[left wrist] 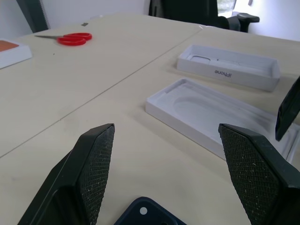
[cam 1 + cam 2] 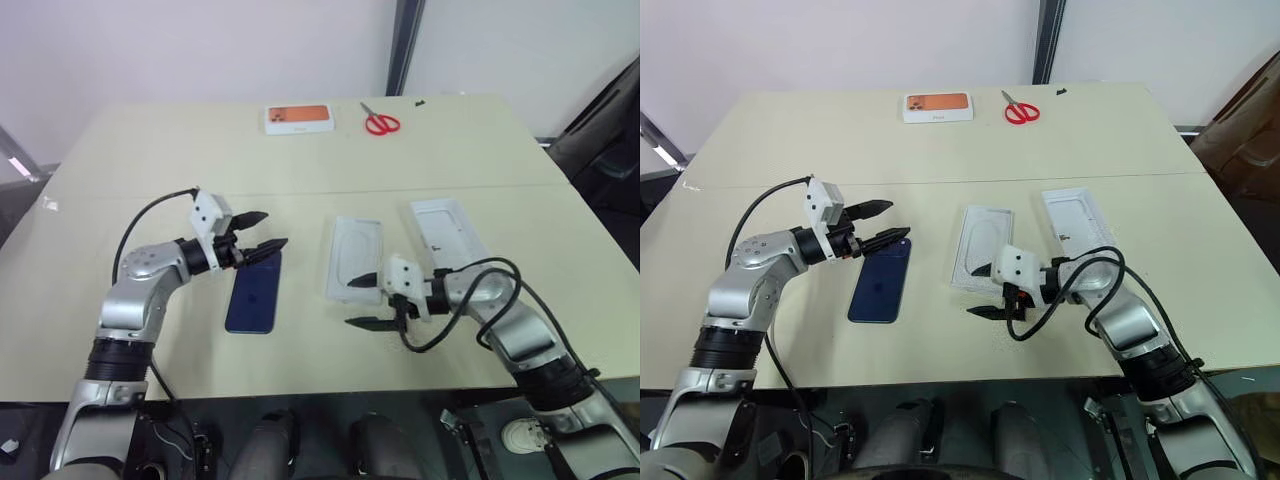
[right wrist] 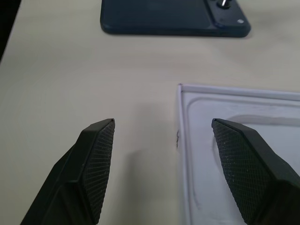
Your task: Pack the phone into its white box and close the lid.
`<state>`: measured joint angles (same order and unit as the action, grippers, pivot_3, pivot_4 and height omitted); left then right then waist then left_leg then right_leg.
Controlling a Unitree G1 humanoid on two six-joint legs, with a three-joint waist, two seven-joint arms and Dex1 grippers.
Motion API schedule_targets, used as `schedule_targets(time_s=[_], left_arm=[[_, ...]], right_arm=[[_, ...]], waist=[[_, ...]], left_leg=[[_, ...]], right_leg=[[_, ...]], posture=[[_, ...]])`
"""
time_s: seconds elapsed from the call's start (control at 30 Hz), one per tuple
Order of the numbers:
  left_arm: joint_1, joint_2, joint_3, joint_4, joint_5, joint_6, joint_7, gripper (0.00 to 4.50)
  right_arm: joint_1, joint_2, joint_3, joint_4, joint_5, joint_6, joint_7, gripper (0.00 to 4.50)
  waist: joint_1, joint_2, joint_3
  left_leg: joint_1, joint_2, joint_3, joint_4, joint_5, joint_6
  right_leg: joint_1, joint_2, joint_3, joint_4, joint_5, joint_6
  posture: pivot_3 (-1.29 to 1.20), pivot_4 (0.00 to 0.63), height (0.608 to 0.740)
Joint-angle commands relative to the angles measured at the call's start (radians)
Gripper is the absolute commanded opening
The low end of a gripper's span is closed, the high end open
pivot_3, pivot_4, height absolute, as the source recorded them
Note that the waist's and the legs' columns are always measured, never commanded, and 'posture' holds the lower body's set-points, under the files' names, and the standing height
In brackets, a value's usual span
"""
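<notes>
The dark navy phone (image 2: 254, 293) lies flat on the table, back up, its camera cluster (image 3: 225, 5) at one corner. My left gripper (image 2: 270, 230) hovers open just over the phone's far end, holding nothing. To the right lies the shallow white box base with an oval recess. My right gripper (image 2: 362, 302) stands open and empty at the base's near end, one finger over its corner. Further right, the lid (image 2: 447, 232) rests inner face up, "iPhone" printed on its side wall (image 1: 220, 73).
A white box with an orange top (image 2: 298, 118) and red scissors (image 2: 380, 123) sit at the table's far edge. A seam (image 2: 330, 192) crosses the beige table behind the work area. A dark chair (image 2: 605, 130) stands at the right.
</notes>
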<state>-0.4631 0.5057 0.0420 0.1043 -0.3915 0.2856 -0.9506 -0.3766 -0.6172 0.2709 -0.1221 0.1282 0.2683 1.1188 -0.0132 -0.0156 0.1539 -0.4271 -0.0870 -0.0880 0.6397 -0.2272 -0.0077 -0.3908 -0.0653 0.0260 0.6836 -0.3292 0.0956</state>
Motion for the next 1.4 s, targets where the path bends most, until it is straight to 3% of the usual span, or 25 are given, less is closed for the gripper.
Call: schedule_targets(time_s=[0.03, 0.17, 0.53, 0.6, 0.63, 1.0, 1.37, 1.4], left_arm=[[-0.012, -0.002, 0.004, -0.016, 0.005, -0.024, 0.006, 3.75], [-0.011, -0.001, 0.006, -0.016, 0.011, -0.027, 0.006, 3.75], [-0.006, -0.002, 0.003, -0.02, 0.016, -0.026, 0.01, 3.75], [-0.006, -0.002, 0.002, -0.02, 0.018, -0.027, 0.011, 3.75], [-0.007, -0.001, 0.002, -0.02, 0.019, -0.028, 0.012, 3.75], [-0.005, 0.014, 0.008, -0.006, 0.017, -0.022, -0.008, 3.75], [0.021, 0.019, 0.016, -0.022, 0.016, -0.016, 0.007, 3.75], [0.023, 0.019, 0.016, -0.024, 0.016, -0.016, 0.008, 3.75]], right_arm=[[-0.009, 0.004, -0.005, 0.002, -0.022, -0.051, -0.029, 2.56], [-0.012, 0.003, -0.008, 0.02, -0.027, -0.062, -0.039, 0.59], [-0.013, -0.003, 0.004, 0.057, -0.052, -0.093, -0.027, 0.59], [-0.01, -0.004, 0.006, 0.06, -0.049, -0.092, -0.019, 0.02], [-0.006, -0.009, 0.006, 0.057, -0.042, -0.091, -0.006, 0.01], [0.025, -0.071, -0.019, 0.021, 0.041, -0.195, 0.143, 0.01], [0.033, -0.039, -0.003, -0.009, 0.028, -0.147, 0.081, 0.01], [0.033, -0.038, -0.006, -0.013, 0.038, -0.126, 0.082, 0.32]], waist=[[0.001, 0.0, 0.0], [0.003, 0.0, 0.0], [0.002, 0.0, 0.0], [0.002, 0.0, 0.0], [0.002, 0.0, 0.0], [0.001, 0.0, 0.0], [0.003, 0.0, 0.0], [0.004, 0.0, 0.0]], left_leg=[[0.0, 0.0, 0.0, 0.0, 0.0, 0.0], [0.0, 0.0, 0.0, 0.001, 0.0, 0.0], [0.0, 0.0, 0.0, 0.001, 0.0, 0.0], [0.0, 0.0, 0.0, 0.001, 0.0, 0.0], [0.0, 0.0, 0.0, 0.001, 0.0, 0.0], [0.0, 0.0, 0.0, 0.001, 0.0, 0.0], [0.0, 0.0, 0.0, 0.001, 0.0, 0.0], [0.0, 0.0, 0.0, 0.001, 0.0, 0.0]], right_leg=[[0.0, 0.0, 0.0, 0.0, 0.0, 0.0], [0.001, 0.0, 0.0, 0.0, 0.0, 0.0], [0.001, 0.0, 0.0, 0.0, 0.0, 0.0], [0.001, 0.0, 0.0, 0.0, 0.0, 0.0], [0.001, 0.0, 0.0, 0.0, 0.0, 0.0], [0.001, 0.0, 0.0, 0.0, 0.0, 0.0], [0.001, 0.0, 0.0, 0.0, 0.0, 0.0], [0.001, 0.0, 0.0, 0.0, 0.0, 0.0]], posture=[[0.0, 0.15, 0.734], [0.0, 0.15, 0.734], [0.0, 0.15, 0.734], [0.0, 0.15, 0.734], [0.0, 0.15, 0.734], [0.0, 0.15, 0.734], [0.0, 0.15, 0.734], [0.0, 0.15, 0.734]])
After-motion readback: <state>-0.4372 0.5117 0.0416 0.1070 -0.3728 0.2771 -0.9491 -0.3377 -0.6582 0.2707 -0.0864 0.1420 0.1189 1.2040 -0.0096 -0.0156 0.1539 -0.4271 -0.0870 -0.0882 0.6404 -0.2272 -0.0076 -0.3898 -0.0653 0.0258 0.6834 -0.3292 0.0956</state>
